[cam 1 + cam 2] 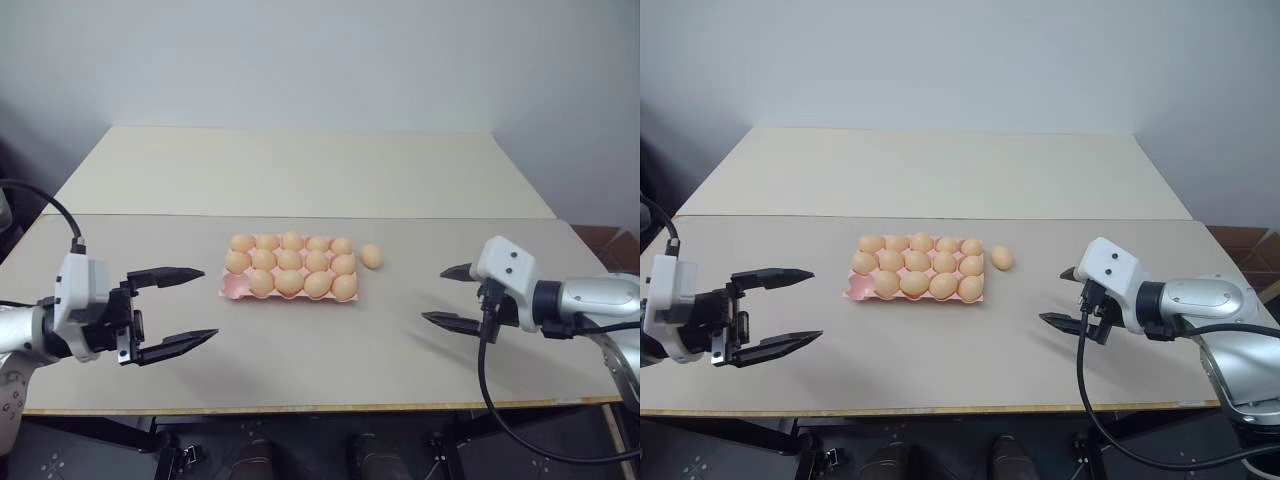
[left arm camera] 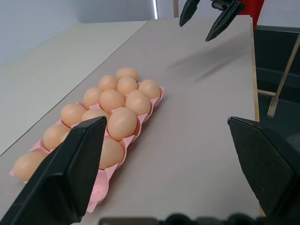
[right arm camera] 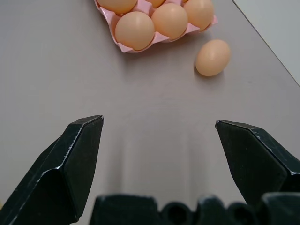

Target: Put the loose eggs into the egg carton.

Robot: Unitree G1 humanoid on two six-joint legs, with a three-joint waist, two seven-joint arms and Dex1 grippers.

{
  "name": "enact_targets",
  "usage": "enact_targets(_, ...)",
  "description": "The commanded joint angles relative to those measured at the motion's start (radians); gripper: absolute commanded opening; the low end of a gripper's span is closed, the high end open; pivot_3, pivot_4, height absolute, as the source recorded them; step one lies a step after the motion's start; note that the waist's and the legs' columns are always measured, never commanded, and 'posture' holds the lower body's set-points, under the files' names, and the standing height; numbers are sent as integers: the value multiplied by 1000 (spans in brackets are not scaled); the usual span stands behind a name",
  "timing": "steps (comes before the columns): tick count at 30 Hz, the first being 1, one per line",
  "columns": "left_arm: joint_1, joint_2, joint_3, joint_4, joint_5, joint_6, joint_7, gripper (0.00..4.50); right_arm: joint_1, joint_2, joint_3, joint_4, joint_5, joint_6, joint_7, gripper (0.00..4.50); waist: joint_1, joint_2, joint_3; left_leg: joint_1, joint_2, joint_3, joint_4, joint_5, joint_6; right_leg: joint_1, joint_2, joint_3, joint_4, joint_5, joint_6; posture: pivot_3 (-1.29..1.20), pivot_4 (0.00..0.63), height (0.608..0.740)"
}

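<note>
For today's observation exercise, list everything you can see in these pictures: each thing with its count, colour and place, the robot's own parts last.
Egg carton: one, pink, middle of the near table; the front-left cup empty.
Eggs in the carton: fourteen, light orange-brown.
Loose egg: one, light orange-brown, on the table just right of the carton, apart from it.
Tables: two, beige, set end to end.
Wall: pale grey, behind.
Left gripper: black fingers, open, left of the carton.
Right gripper: black fingers, open, right of the loose egg.

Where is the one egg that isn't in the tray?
In the head view, the loose egg lies on the table just off the pink tray's far right corner, on the right claw's side.
</note>
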Motion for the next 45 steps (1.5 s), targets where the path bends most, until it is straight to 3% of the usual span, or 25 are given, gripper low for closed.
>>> enact_targets(1, -22, 16, 4, 4, -9, -6, -7, 4500, -5, -15, -42, -26, 10, -10, -33, 4446, 1, 0, 0, 0, 0, 0, 0, 0, 0, 0, 0, 0, 0, 0, 0, 0, 150, 740)
enact_targets(8, -28, 10, -6, 2, -3, -6, -1, 4500, -124, 50, 43, 77, -43, 6, -170, 4446, -6, 0, 0, 0, 0, 0, 0, 0, 0, 0, 1, 0, 0, 0, 0, 0, 150, 740)
enact_targets(15, -20, -3, -28, -10, 9, -13, 19, 4500, -406, 262, 242, 415, -174, -86, -301, 4446, -10, 0, 0, 0, 0, 0, 0, 1, 2, 0, 1, 1, 1, 0, 0, 0, 150, 740)
enact_targets(23, 15, -2, -2, -37, 2, -14, 35, 4500, -499, 363, 368, 722, -293, -323, -276, 4446, -2, 0, 0, -3, -1, 0, 0, 1, 3, 0, 1, 1, 0, 4, -3, 0, 150, 740)
enact_targets(39, 55, 2, 25, -64, -2, -7, 59, 4500, -676, 528, 393, 1244, -396, -643, -235, 4446, -23, 0, 0, -1, -1, -1, 0, 1, 3, 0, 1, 1, 2, 6, 0, 0, 150, 740)
enact_targets(42, 68, -2, 29, -75, -1, -8, 67, 4500, -695, 543, 392, 1295, -408, -669, -234, 3885, -28, 0, 0, -1, -1, -1, 0, 1, 3, 0, 1, 1, 2, 7, 0, 0, 150, 740)
enact_targets(45, 83, -6, 38, -86, -2, -10, 73, 4500, -700, 548, 384, 1312, -413, -683, -236, 2916, -30, 1, 0, -1, -1, -1, 0, 1, 3, 0, 1, 1, 2, 7, 1, 0, 150, 740)
